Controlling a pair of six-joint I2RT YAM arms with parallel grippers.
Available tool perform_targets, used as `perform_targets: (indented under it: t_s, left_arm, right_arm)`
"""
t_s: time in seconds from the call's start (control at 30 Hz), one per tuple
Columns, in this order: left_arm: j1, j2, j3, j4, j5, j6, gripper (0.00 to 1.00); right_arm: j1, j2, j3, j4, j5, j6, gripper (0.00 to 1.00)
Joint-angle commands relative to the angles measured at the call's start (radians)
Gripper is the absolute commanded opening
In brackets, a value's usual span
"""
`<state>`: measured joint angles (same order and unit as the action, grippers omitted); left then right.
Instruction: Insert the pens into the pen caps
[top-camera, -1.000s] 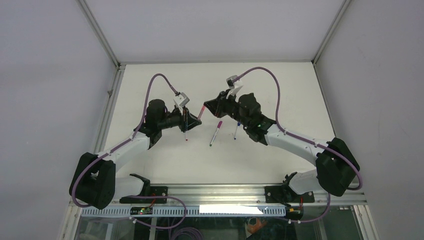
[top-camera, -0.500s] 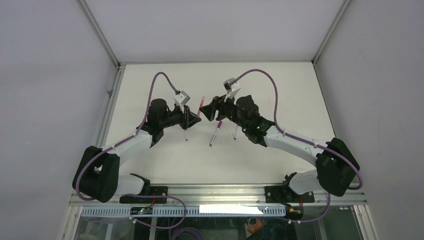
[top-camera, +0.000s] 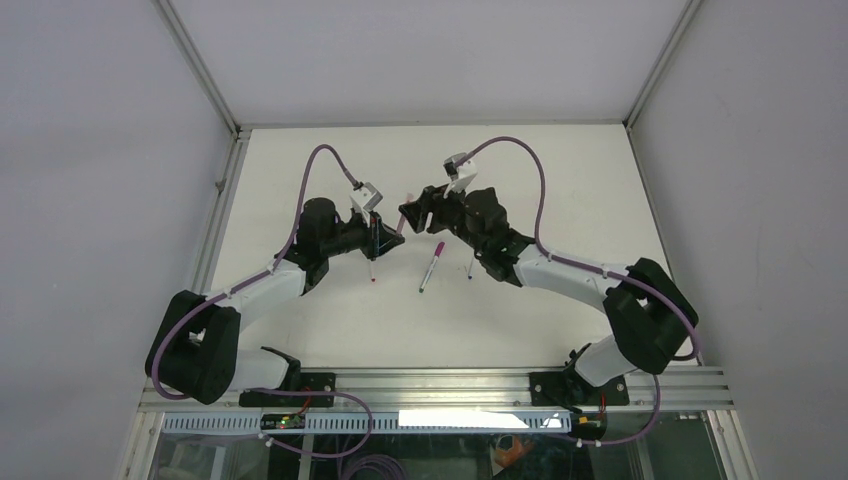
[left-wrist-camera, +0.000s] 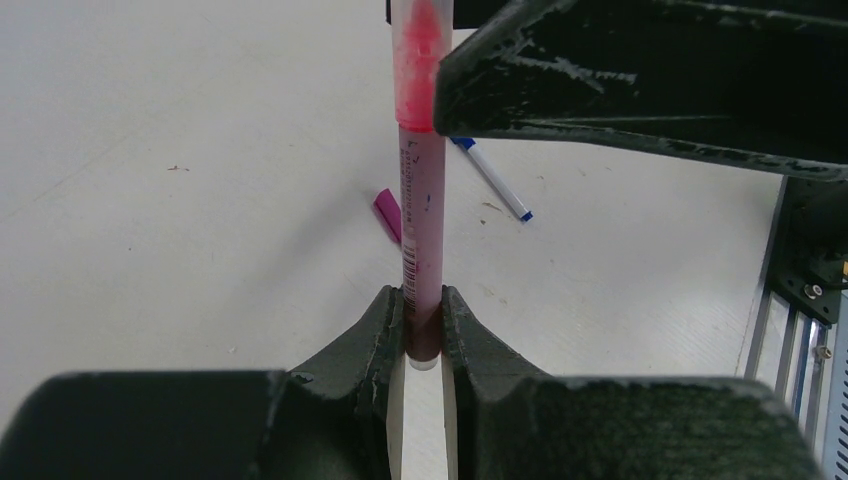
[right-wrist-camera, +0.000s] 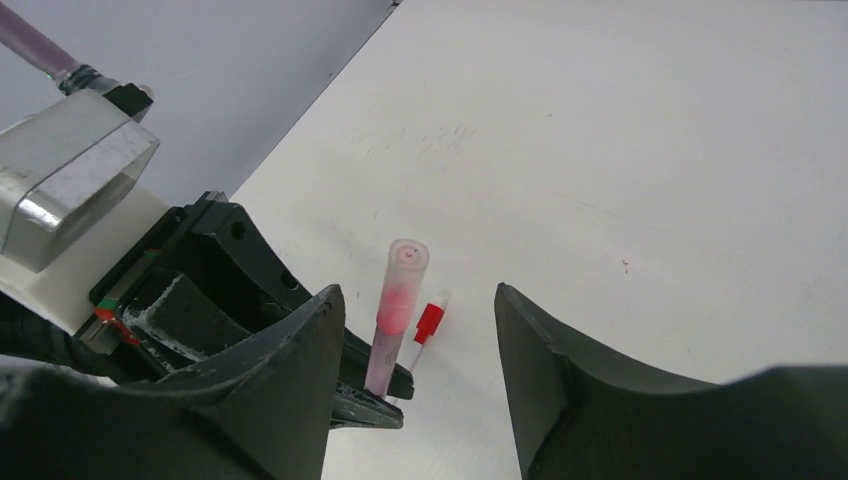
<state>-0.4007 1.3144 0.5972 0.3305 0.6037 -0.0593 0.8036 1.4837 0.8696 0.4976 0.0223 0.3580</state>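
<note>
Right fingers (right-wrist-camera: 300, 370): pinched at the pale cap (left-wrist-camera: 418, 60) a second ago, now apart, one on either side of it with a gap on both sides. Left fingers (left-wrist-camera: 385, 325) stay clamped on the pinkish pen (left-wrist-camera: 422, 230), which has the cap seated on its tip and is held above the middle of the counter (top-camera: 560, 160). Magenta-capped pen (top-camera: 431, 264) lies on the counter, unmoved.

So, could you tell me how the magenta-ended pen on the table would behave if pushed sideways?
The pen is slim and round, lying flat on the table, so it would probably roll. It looks stiff and light, likely skidding easily. Its smooth barrel might slip in jaws.
</note>
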Motion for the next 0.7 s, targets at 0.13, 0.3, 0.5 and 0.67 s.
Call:
perform_targets:
  t_s: [0.13,0.3,0.5,0.67]
  left_arm:
    - [-0.013,-0.017,0.015,0.056,0.022,0.032,0.0]
    - [-0.013,-0.017,0.013,0.056,0.025,0.032,0.0]
    - [-0.013,-0.021,0.013,0.055,0.022,0.034,0.0]
    - [-0.013,-0.032,0.018,0.053,0.006,0.039,0.0]
  right_arm:
    - [-0.01,0.046,0.08,0.131,-0.013,0.017,0.56]
    - [-0.015,0.068,0.1,0.137,-0.061,0.026,0.47]
    - [-0.035,0.087,0.156,0.015,-0.159,0.041,0.0]
    - [-0.05,0.086,0.167,-0.087,-0.187,0.044,0.0]
